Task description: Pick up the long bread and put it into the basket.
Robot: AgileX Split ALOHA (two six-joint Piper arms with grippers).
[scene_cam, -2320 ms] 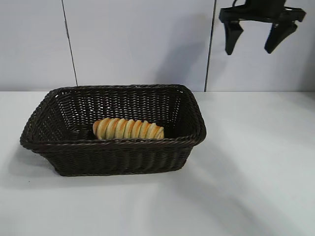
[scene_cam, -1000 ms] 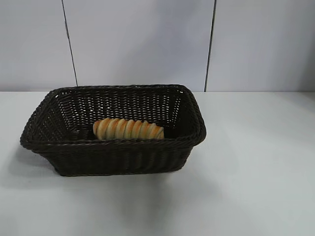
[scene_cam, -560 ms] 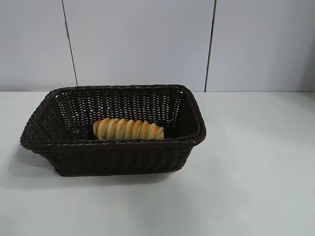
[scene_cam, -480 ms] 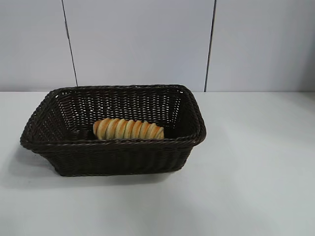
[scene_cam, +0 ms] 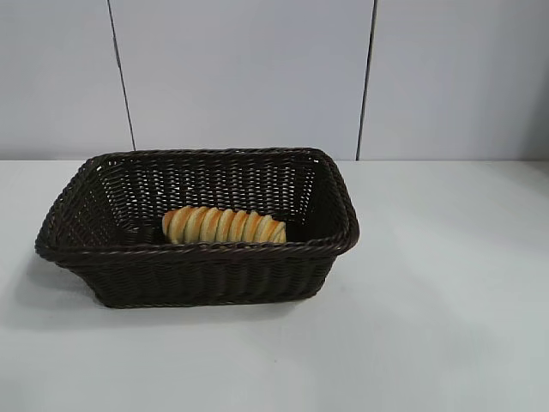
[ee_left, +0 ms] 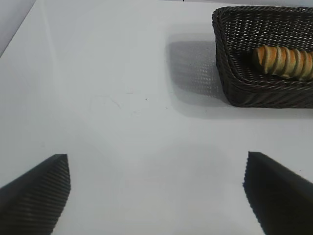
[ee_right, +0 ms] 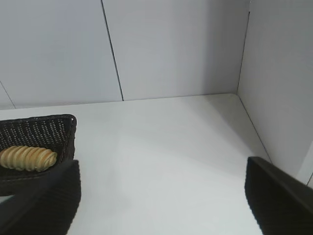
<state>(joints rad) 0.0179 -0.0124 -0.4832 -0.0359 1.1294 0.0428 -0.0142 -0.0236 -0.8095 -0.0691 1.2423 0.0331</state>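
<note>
Long bread (scene_cam: 223, 226), a ridged golden twist with orange-brown crosswise bands, lies inside the basket (scene_cam: 206, 276) near its front wall. That basket is dark brown woven wicker, rectangular, with flared sides and a braided rim, on the smooth white counter (scene_cam: 429, 326). Left claw (ee_left: 156, 196) and right claw (ee_right: 161, 200) both gape wide, holding nothing, well apart from the basket.

basket (ee_left: 230, 73): my left wrist view cuts its 3 o'clock end off
long bread (scene_cam: 223, 225): underside hidden behind near rim
</note>
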